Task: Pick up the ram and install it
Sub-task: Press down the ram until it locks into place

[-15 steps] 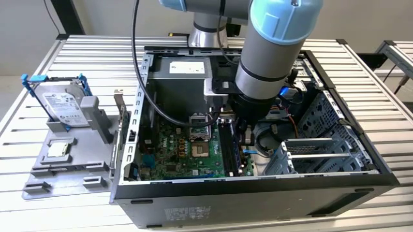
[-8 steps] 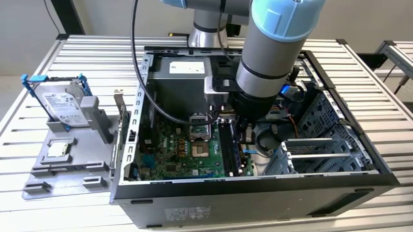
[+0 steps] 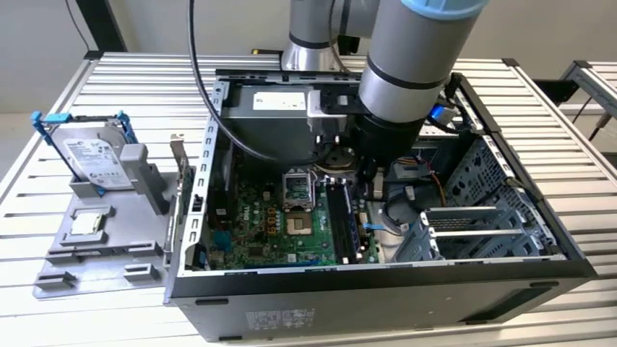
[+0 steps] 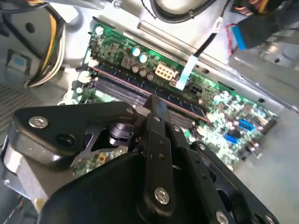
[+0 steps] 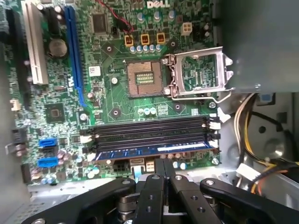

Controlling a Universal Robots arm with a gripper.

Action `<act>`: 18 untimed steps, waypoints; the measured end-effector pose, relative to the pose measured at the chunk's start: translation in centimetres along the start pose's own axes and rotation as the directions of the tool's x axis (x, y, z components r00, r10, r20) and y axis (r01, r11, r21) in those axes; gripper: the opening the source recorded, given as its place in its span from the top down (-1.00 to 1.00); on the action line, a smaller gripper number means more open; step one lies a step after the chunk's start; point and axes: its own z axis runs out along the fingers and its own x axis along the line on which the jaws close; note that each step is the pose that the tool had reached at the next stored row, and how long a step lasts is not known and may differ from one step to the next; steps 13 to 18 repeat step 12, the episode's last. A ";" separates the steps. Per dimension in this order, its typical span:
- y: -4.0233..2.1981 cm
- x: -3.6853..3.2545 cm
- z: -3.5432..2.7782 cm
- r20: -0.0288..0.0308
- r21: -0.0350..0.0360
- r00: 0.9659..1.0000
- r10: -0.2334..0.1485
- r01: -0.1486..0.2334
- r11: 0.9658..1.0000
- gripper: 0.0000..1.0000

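The gripper (image 5: 163,163) is hovering with its jaws pressed together, gripping nothing, just beside the ram (image 5: 154,150). The ram is already sitting in the slot nearest the jaws, its long axis running crosswise to the closed fingertips (image 5: 160,164), alongside the empty slots (image 5: 149,132) on the motherboard (image 5: 112,100).

A worktop (image 3: 540,94) of pale metal slats fills the room's middle, lit evenly from above. Behind it stands a plain light wall (image 3: 193,22), with a dark post (image 3: 101,25) at the exterior view's far left and another slatted surface (image 3: 597,76) far right.
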 end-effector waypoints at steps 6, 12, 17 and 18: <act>-0.01 -0.13 -2.29 0.000 0.000 1.000 0.000 0.000 1.000 1.00; -0.01 -0.13 -2.28 0.000 0.000 1.000 0.000 0.000 1.000 1.00; -0.01 -0.13 -2.28 0.000 0.000 1.000 0.000 0.000 1.000 1.00; -0.01 -0.13 -2.28 0.000 0.000 1.000 0.000 0.000 1.000 1.00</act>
